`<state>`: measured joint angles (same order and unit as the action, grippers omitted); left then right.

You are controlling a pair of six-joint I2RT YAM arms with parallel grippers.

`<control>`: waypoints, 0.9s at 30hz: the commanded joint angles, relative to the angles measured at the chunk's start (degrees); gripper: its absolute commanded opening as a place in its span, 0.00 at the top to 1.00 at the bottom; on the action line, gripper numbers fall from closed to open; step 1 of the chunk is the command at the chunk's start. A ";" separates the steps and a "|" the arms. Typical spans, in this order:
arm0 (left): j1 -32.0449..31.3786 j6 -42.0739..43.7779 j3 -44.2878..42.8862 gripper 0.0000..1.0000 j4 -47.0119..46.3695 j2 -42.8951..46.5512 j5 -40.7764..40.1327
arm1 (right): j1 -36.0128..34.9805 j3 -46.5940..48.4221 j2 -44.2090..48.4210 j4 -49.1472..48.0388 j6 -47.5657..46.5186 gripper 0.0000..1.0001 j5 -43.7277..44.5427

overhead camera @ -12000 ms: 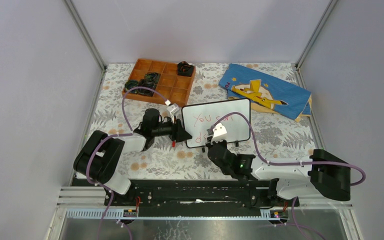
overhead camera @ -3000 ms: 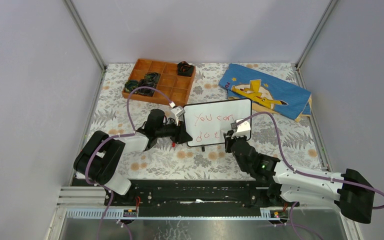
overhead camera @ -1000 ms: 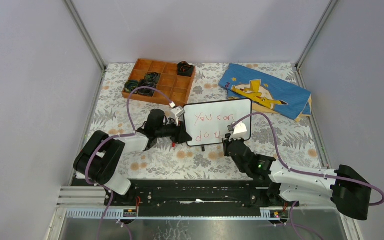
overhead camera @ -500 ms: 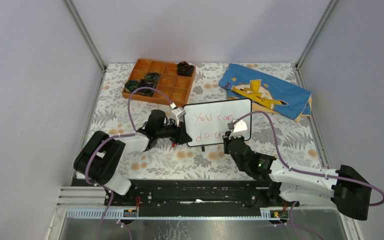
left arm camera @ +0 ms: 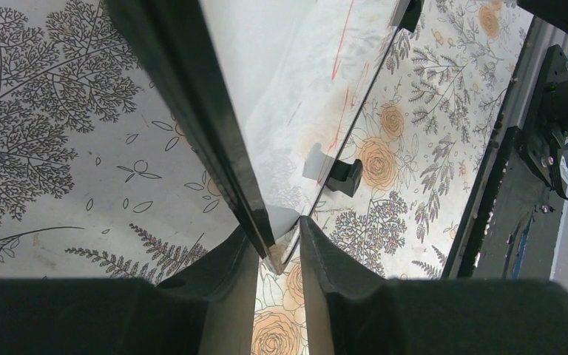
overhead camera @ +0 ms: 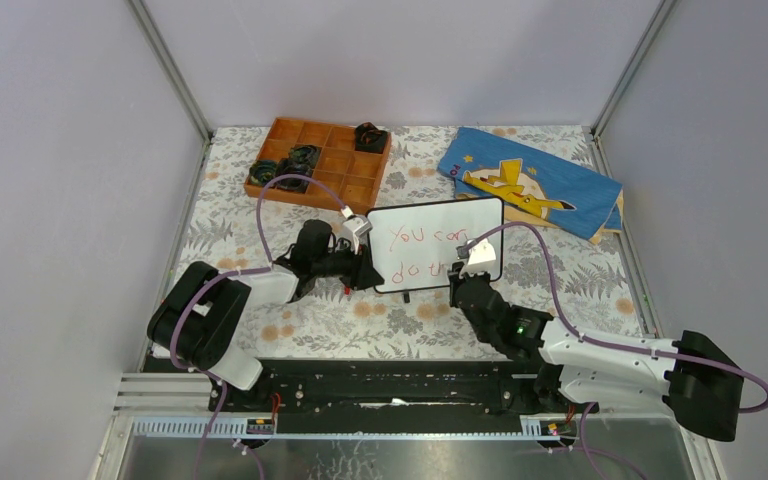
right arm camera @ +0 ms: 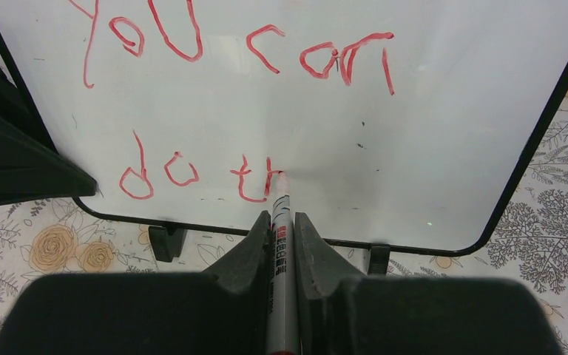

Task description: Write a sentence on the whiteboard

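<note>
The whiteboard [overhead camera: 438, 245] stands on its feet on the flowered desk [overhead camera: 580, 272] at the centre of the top view, face toward the bottom edge of the frame. The left claw [left arm camera: 277, 235] is narrowed onto the board's left frame edge and grips it. The right claw [right arm camera: 283, 222] is closed on a marker [right arm camera: 280, 244], whose tip touches the board on the lower line of the sentence [right arm camera: 242, 177], at the "h" of "th". The writing line runs along the board's long axis. Blank surface lies right of the tip in the right wrist view, so the next strokes likely proceed rightward.
</note>
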<state>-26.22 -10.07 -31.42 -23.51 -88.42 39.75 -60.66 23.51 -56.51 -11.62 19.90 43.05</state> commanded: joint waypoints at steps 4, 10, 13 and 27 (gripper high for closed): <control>-0.31 1.54 -1.36 0.68 -0.31 0.60 -0.78 | 0.55 0.00 2.64 0.91 0.46 1.00 1.48; -0.41 1.53 -1.32 0.68 -0.25 0.61 -0.74 | 0.55 -0.84 3.10 1.14 0.50 1.00 -0.89; -0.50 1.54 -1.29 0.68 -0.22 0.79 -0.90 | 0.55 -0.83 2.56 1.32 0.96 1.00 -0.94; -1.03 1.89 -1.28 0.68 0.29 0.96 -1.37 | 0.55 -1.63 5.68 0.01 0.78 1.00 -0.74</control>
<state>-26.70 -9.41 -31.51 -23.11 -88.42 39.29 -60.58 21.87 -52.99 -9.63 20.60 42.22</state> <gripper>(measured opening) 0.323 0.159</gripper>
